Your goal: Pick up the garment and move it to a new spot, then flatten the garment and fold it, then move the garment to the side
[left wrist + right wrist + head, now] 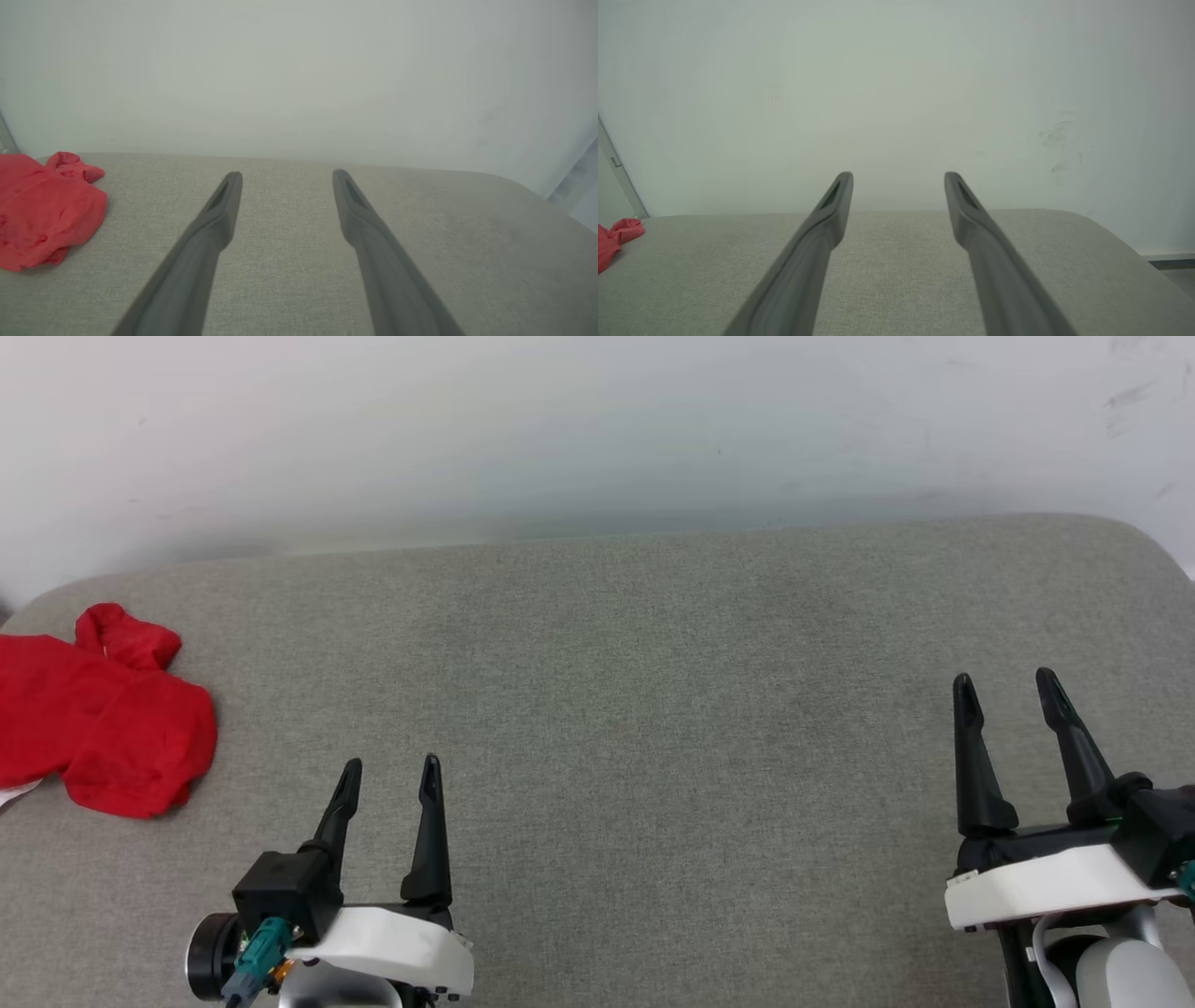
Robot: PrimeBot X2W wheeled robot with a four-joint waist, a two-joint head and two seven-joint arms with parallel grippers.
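1. Garment (103,719): crumpled red heap at the left edge of the grey cushion (653,709), towards the far corner; a white sliver shows at its near side.
2. Left gripper (392,763): by the near edge, just right of the garment, not touching it; fingers spread wide, empty.
3. Right gripper (1004,678): by the right edge; fingers spread wide, empty.

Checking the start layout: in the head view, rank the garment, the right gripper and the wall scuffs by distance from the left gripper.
From the left gripper:
1. garment, just left.
2. right gripper, far right.
3. wall scuffs, behind, upper right.
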